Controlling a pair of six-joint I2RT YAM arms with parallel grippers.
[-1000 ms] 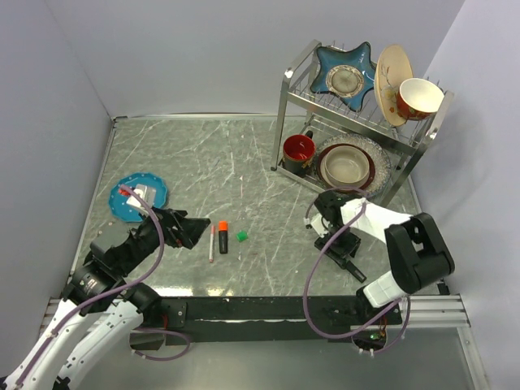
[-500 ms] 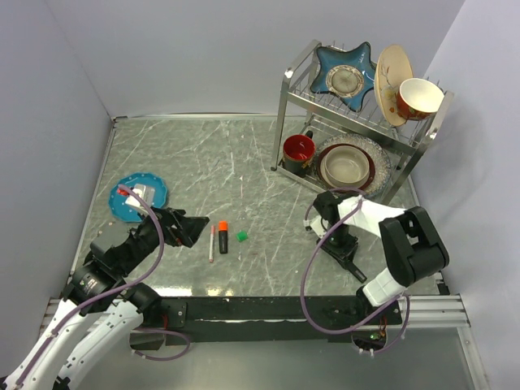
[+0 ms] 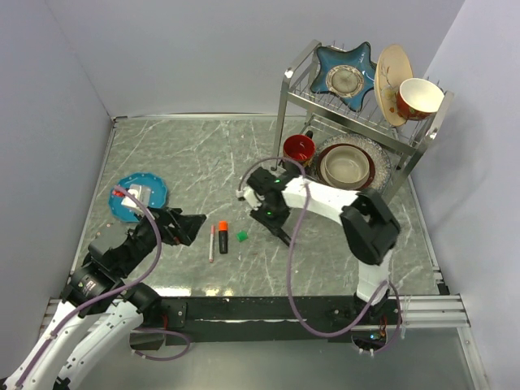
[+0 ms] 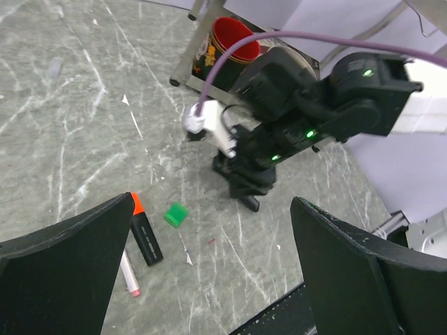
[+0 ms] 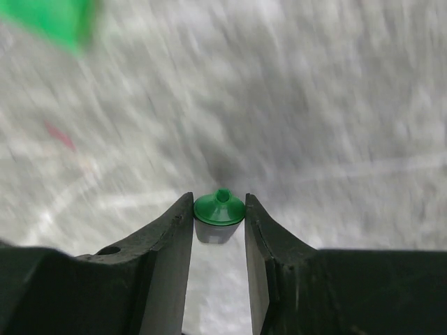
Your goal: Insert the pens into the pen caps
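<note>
My right gripper (image 5: 218,209) is shut on a short black green-tipped marker (image 5: 219,208), seen end-on, tip pointing at the wrist camera. In the top view it (image 3: 279,228) hovers just right of the small green cap (image 3: 241,236), which shows blurred in the right wrist view (image 5: 56,21). An orange-tipped black marker (image 3: 223,237) and a thin white pen (image 3: 212,242) lie side by side left of the cap. My left gripper (image 3: 192,227) is open and empty, just left of them. The blue pen and the other caps are out of view.
A blue plate (image 3: 140,195) sits at the left. A metal dish rack (image 3: 357,106) with plates and bowls stands at the back right, with a red mug (image 3: 298,150) at its foot. The right arm (image 4: 328,105) reaches across the middle.
The right arm has swung from the table's right side to the middle, carrying the green-tipped marker close to the green cap. The left arm has barely moved.
</note>
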